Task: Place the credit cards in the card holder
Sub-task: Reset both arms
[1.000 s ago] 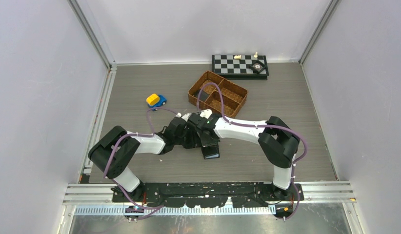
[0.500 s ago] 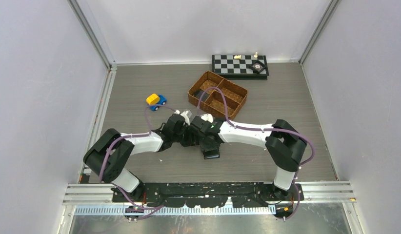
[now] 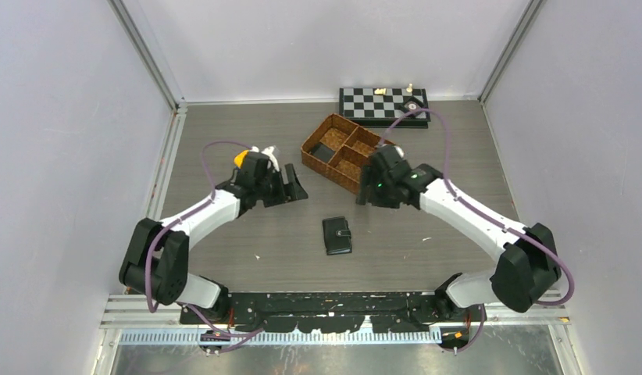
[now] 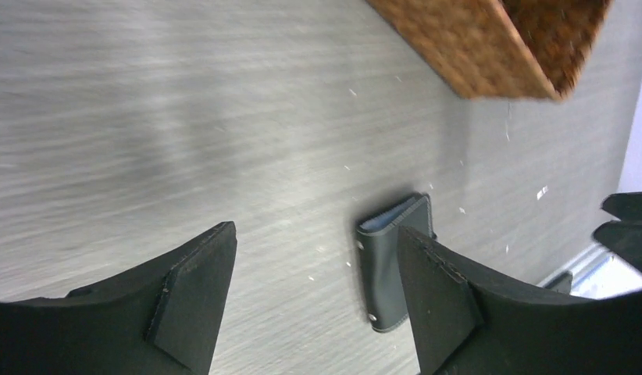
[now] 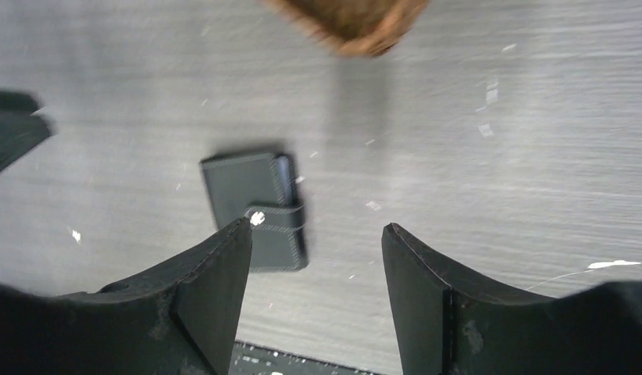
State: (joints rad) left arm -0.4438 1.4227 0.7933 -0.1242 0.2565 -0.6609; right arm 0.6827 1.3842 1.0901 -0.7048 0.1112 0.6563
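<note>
From above, both arms have swung out from the middle, where a second ago they crowded over the wallet [image 3: 337,235]. It lies alone on the table [image 3: 224,141], folded shut, between the left gripper [image 3: 294,187] and the right gripper [image 3: 363,195] and touching neither. Both have let go: the jaws stand spread and empty.

In the left wrist view, the wallet [image 4: 388,269] sits beyond the wide-open fingers [image 4: 197,289], partly hidden by one. The basket [image 4: 490,39] is well beyond it.

In the right wrist view, the jaws are again spread, and the wallet [image 5: 251,207] lies flat with its tab across the fold.

No cards show loose in any view. They are probably inside, so the task looks finished.
</note>
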